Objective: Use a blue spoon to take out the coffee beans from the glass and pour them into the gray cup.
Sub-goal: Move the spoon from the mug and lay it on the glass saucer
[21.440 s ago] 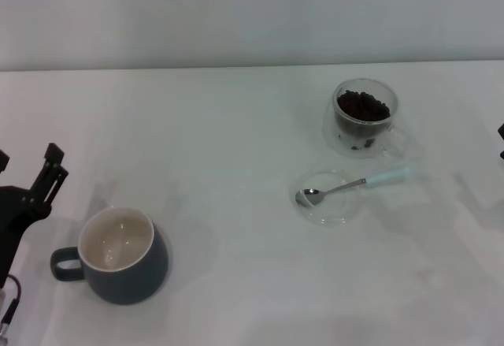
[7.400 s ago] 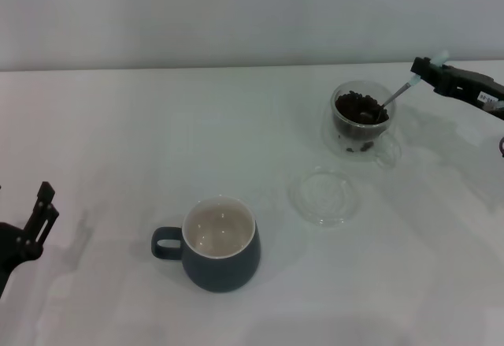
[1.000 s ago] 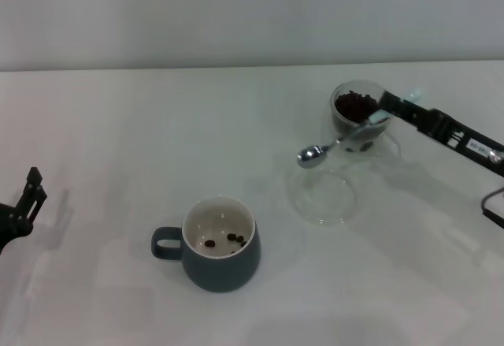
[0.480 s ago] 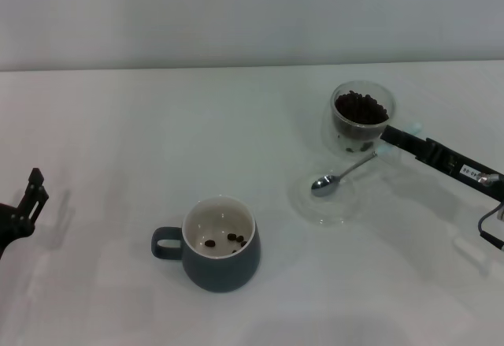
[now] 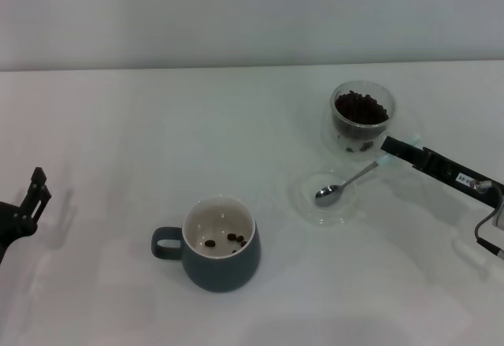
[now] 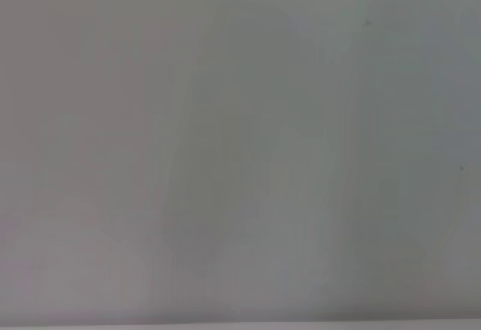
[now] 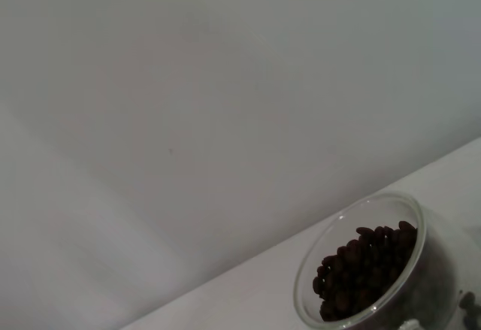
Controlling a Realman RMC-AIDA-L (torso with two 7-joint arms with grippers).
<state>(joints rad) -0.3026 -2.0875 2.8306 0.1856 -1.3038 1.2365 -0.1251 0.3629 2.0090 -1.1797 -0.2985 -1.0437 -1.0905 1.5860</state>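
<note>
Resting the blue spoon (image 5: 346, 184) bowl-down on the clear saucer (image 5: 324, 197).

Right tool (image 5: 386, 146) clenches the spoon's handle just beside the glass (image 5: 361, 117) of coffee beans (image 5: 361, 107) toward the table's (image 5: 236, 125) far right corner. Gray cup (image 5: 216, 245) near the front edge holds a few beans. Left tool (image 5: 30, 196) idles at the left edge, grip unclear.

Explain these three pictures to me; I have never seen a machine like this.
This is a two-armed robot. The wide picture comes from its head camera; the other two from its wrists. On the white table stand a gray cup with a few coffee beans inside, a glass full of beans, and a clear saucer. The right gripper holds the blue spoon, its bowl over the saucer. The left gripper waits at the table's left edge. The left wrist picture shows only blank surface.
</note>
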